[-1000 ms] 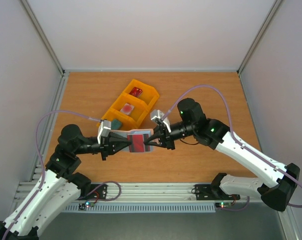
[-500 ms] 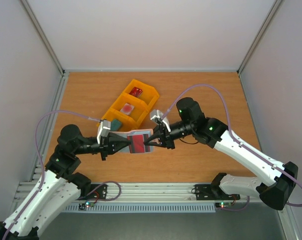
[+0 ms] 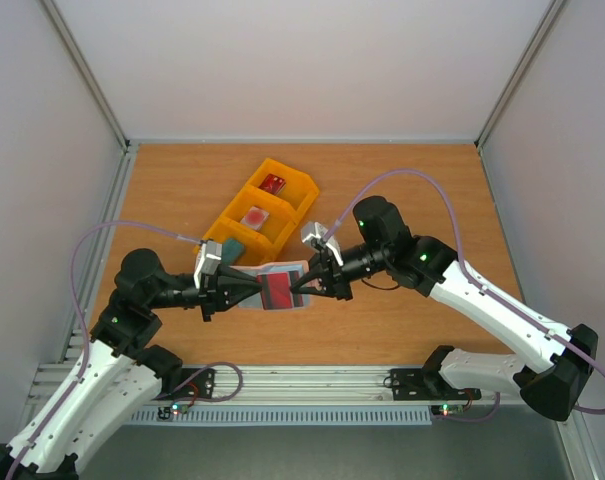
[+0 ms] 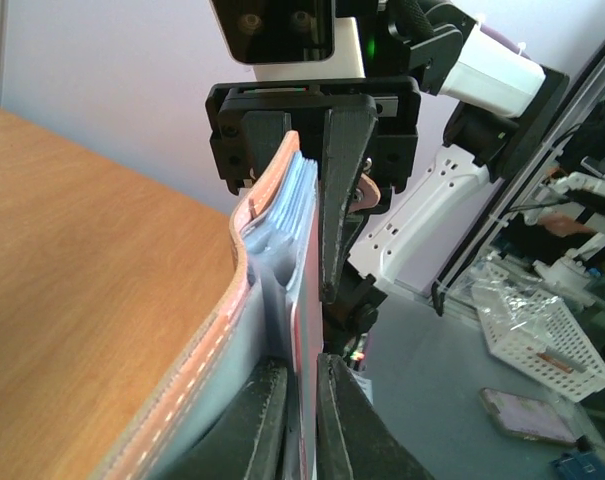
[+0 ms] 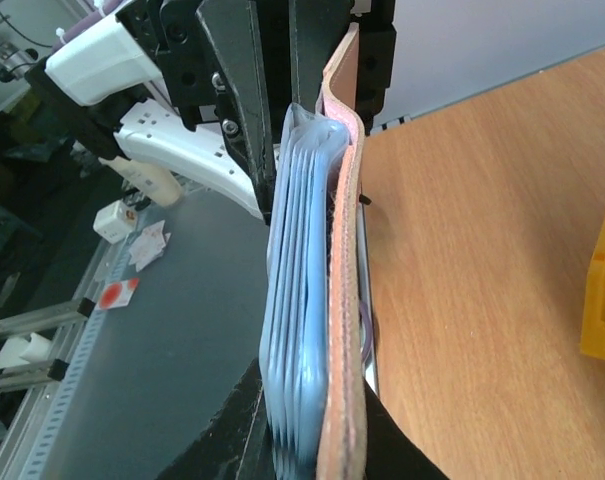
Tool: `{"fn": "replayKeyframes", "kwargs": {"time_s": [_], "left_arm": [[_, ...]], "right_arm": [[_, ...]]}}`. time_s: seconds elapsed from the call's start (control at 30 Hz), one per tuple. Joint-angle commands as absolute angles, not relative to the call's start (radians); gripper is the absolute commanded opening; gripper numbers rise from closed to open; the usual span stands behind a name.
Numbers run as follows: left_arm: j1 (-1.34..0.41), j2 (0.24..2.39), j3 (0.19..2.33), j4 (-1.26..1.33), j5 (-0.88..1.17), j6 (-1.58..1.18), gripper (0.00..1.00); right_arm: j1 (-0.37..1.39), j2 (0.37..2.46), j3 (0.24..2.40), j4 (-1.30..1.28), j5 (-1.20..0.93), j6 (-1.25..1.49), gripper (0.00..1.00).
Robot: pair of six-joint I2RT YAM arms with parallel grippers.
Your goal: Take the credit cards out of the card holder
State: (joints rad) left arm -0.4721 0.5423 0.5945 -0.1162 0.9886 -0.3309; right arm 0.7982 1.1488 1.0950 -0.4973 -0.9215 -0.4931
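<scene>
The card holder [image 3: 283, 270] hangs open above the table between my two grippers, taupe outside, pale blue inside [image 5: 300, 260]. My right gripper [image 3: 302, 285] is shut on its right edge [image 5: 317, 405]. A dark red credit card [image 3: 279, 291] lies in its inner pocket. My left gripper [image 3: 254, 289] straddles that card's edge [image 4: 304, 310]. Its jaws [image 4: 302, 368] stand a sliver apart, with a thin dark gap beside the card. Three more cards sit in the yellow tray: dark red [image 3: 273, 183], whitish-pink [image 3: 254, 215], teal [image 3: 232, 243].
The yellow three-compartment tray [image 3: 300, 186] lies aslant at the back middle of the wooden table [image 3: 402, 190], just behind the left gripper. Grey walls close in both sides and the back. Arm bases and a rail run along the near edge.
The left jaws have eased slightly apart around the dark red card. The holder and both grippers have barely shifted; the right grip is unchanged.
</scene>
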Motion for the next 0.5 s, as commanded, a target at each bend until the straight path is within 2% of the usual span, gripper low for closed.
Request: {"fn": "replayKeyframes", "kwargs": {"time_s": [0.0,0.07,0.47], "left_arm": [[-0.465,0.531,0.608,-0.090,1.008,-0.327,0.07],[-0.465,0.533,0.609,-0.081,1.013,-0.329,0.01],[-0.454,0.529,0.614,-0.126,1.023,-0.308,0.00]], "right_arm": [[0.798,1.123,1.137,-0.497,-0.967,-0.512,0.01],[0.798,1.127,1.139,-0.498,-0.974,-0.512,0.01],[0.748,1.085,1.123,-0.550,-0.978,-0.544,0.01]]}}
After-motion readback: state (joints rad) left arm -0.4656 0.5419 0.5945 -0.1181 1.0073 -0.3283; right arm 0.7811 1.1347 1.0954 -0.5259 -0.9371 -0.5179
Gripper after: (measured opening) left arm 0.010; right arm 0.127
